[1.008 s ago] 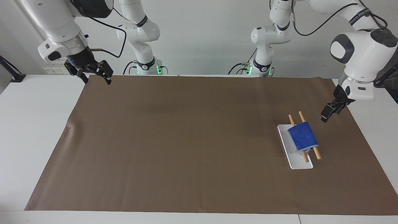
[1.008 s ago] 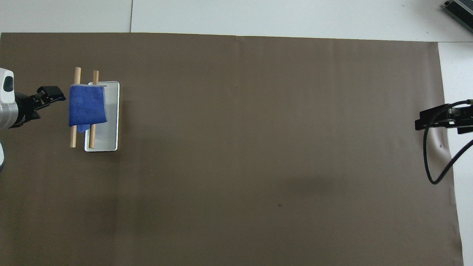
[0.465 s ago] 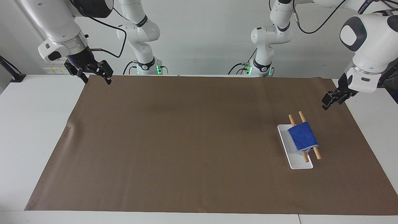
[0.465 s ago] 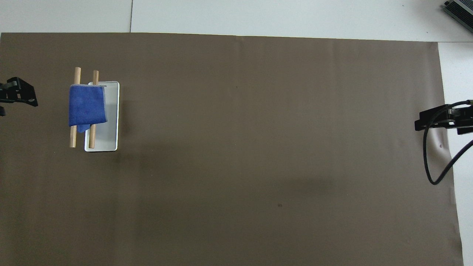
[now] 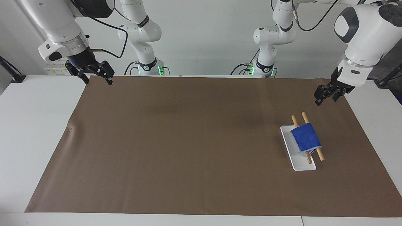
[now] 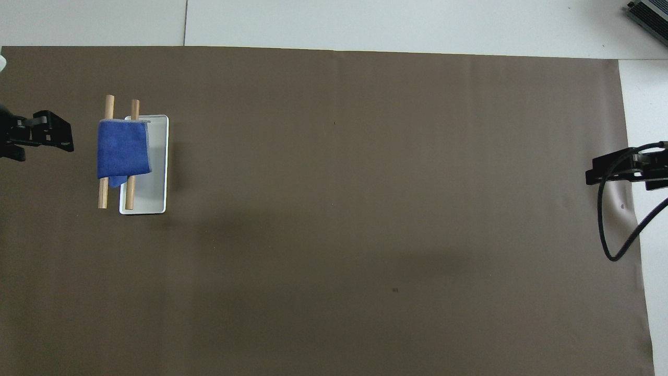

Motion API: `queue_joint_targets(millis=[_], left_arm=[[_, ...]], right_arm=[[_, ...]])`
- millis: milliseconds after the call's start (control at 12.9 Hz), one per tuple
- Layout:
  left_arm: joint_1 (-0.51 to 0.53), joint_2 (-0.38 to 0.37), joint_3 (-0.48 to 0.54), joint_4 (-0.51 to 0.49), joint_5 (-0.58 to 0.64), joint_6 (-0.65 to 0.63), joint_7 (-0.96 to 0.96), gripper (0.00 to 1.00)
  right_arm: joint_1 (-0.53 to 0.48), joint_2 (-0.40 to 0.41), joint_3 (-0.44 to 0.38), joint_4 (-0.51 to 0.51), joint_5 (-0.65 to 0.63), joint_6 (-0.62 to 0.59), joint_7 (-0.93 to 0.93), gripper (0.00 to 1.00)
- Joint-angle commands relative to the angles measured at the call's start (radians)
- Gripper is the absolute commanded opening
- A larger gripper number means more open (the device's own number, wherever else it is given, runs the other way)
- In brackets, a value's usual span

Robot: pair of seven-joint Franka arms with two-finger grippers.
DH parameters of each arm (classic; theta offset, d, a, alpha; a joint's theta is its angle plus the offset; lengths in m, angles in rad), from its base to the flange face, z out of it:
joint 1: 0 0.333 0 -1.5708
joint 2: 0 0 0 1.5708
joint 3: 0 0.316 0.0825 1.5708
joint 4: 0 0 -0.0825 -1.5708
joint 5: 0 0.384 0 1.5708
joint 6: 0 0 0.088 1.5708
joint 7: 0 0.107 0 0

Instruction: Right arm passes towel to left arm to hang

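Observation:
The blue towel (image 5: 306,137) hangs draped over two wooden rods (image 5: 294,120) of a small rack with a white base (image 5: 301,164), toward the left arm's end of the brown mat. It also shows in the overhead view (image 6: 123,149). No gripper touches it. My left gripper (image 5: 326,99) is open and empty, raised over the mat beside the rack; the overhead view shows it (image 6: 63,138) at the edge. My right gripper (image 5: 98,81), with its blue light and cable loop, is open and empty over the mat's corner at the right arm's end (image 6: 592,176), where that arm waits.
The brown mat (image 5: 188,141) covers most of the white table (image 5: 31,125). A small wrinkle sits on the mat edge at the right arm's end (image 5: 70,128). The two arm bases (image 5: 147,67) stand at the table's edge.
My left gripper has lifted away from the towel rack, risen, and swung to a spot over the mat nearer to the robots. The towel, the rack and the right arm have not moved.

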Motion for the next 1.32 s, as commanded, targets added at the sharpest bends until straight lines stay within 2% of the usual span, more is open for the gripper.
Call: queue_joint_targets(millis=[0,78,233,1240], left_arm=[[0.001,-0.019,-0.001,0.008,0.014,-0.043,0.044,0.77],[0.001,-0.026,-0.004,0.008,0.014,-0.045,0.064,0.80],[0.004,-0.034,-0.004,0.008,0.009,-0.034,0.090,1.00],[0.006,-0.062,-0.013,0.006,0.009,-0.031,0.141,1.00]], right_arm=[[-0.003,-0.025,0.002,-0.028,0.017,-0.001,-0.015,1.00],[-0.005,-0.025,0.000,-0.028,0.017,-0.001,-0.015,1.00],[-0.005,-0.025,0.002,-0.028,0.017,-0.001,-0.015,1.00],[-0.005,-0.025,0.002,-0.028,0.017,-0.001,-0.015,1.00]])
